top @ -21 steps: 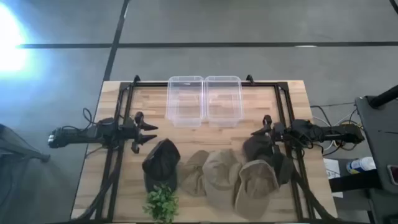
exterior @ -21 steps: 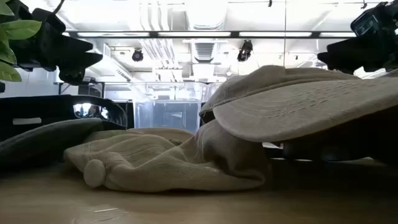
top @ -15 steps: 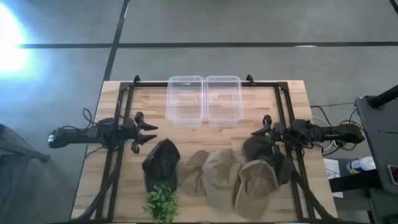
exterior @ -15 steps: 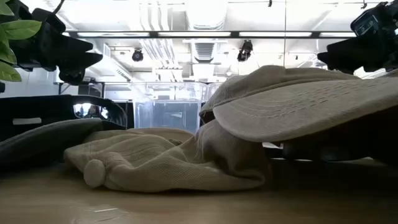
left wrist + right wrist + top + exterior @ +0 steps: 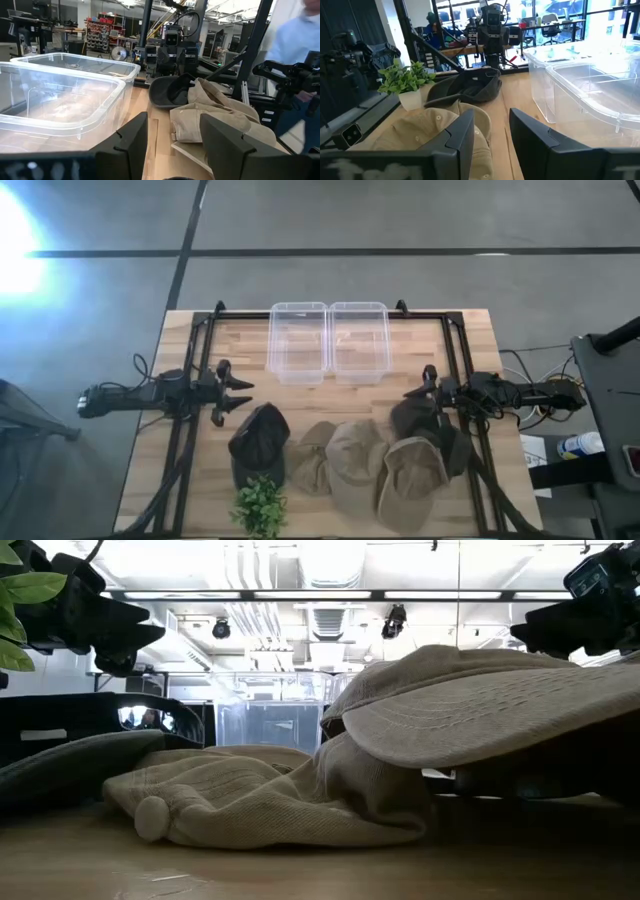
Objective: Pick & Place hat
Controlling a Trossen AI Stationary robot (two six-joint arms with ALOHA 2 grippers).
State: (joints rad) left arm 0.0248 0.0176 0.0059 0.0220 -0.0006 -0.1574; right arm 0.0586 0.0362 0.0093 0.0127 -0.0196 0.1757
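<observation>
Several caps lie in a row along the table's near side: a black cap (image 5: 259, 440) at the left, three tan caps (image 5: 358, 463) overlapping in the middle, and a dark cap (image 5: 418, 420) at the right under a tan one (image 5: 412, 470). Two clear bins (image 5: 329, 342) stand side by side at the far edge. My left gripper (image 5: 240, 393) hovers open over the table's left side, just beyond the black cap. My right gripper (image 5: 412, 393) hovers open over the right side, beside the dark cap. The left wrist view shows the tan caps (image 5: 215, 112) ahead of the open fingers.
A small potted plant (image 5: 260, 505) stands at the near edge in front of the black cap. A black frame (image 5: 195, 350) runs along the table's left, right and far sides. Bare wood (image 5: 340, 402) lies between the bins and the caps. A person (image 5: 295, 40) is beyond the table.
</observation>
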